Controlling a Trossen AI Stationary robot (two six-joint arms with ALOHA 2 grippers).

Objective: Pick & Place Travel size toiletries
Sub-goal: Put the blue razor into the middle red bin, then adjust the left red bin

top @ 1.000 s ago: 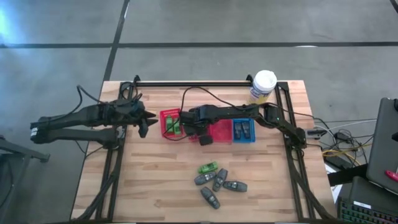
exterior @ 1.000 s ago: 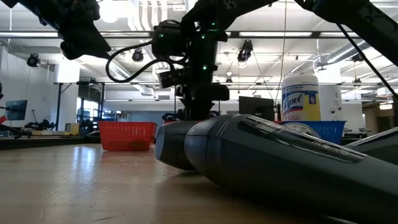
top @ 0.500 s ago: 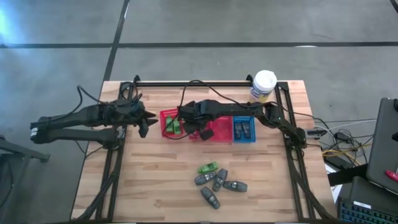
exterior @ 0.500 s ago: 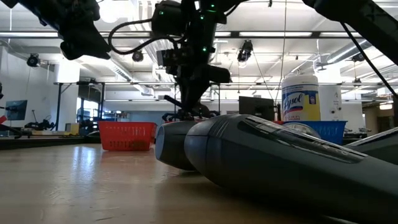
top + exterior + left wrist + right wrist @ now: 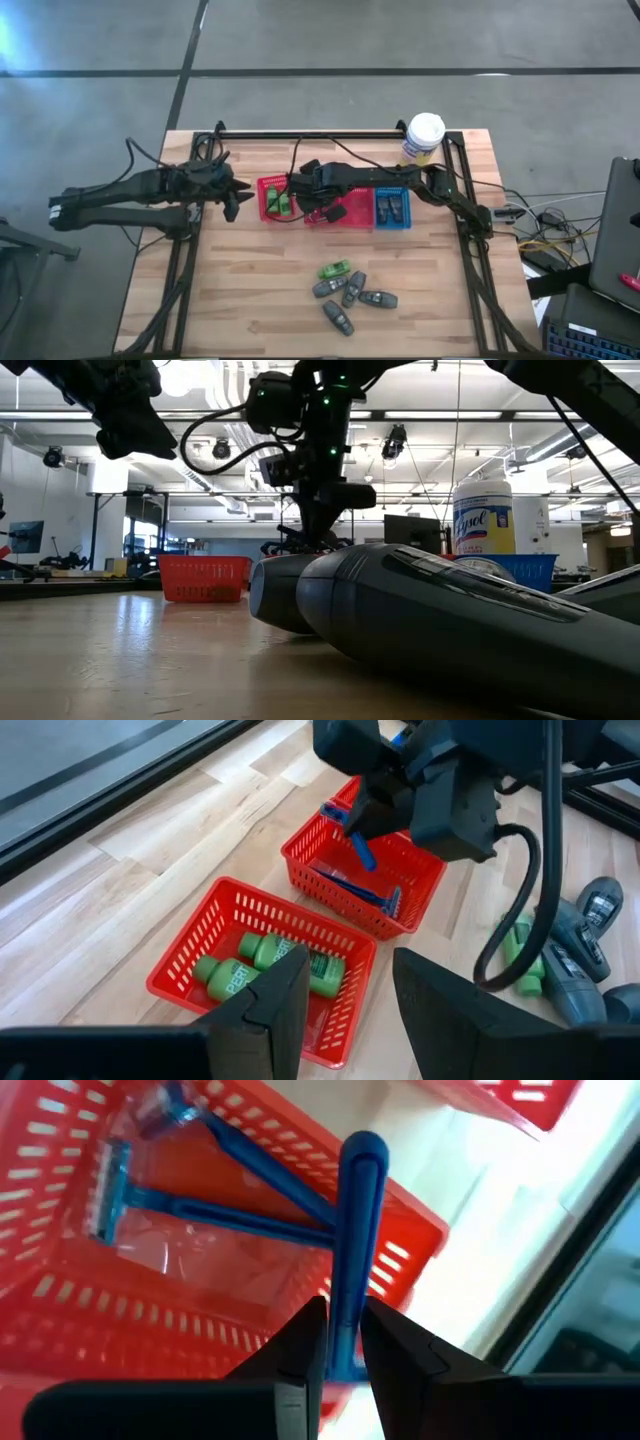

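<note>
We hold a blue razor (image 5: 352,1250) between the narrow fingers of the right gripper (image 5: 340,1342), over the middle basket (image 5: 330,850) where two razors (image 5: 160,1190) already lie. We should lower it inside the rim before letting go. The left gripper (image 5: 345,1010), beside the left basket, hangs part open and empty. The razor's head is hidden from us.

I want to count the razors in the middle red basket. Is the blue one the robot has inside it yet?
Not yet. The blue razor sits between the right gripper fingers, hanging above the middle red basket, where two razors already lie.
</note>
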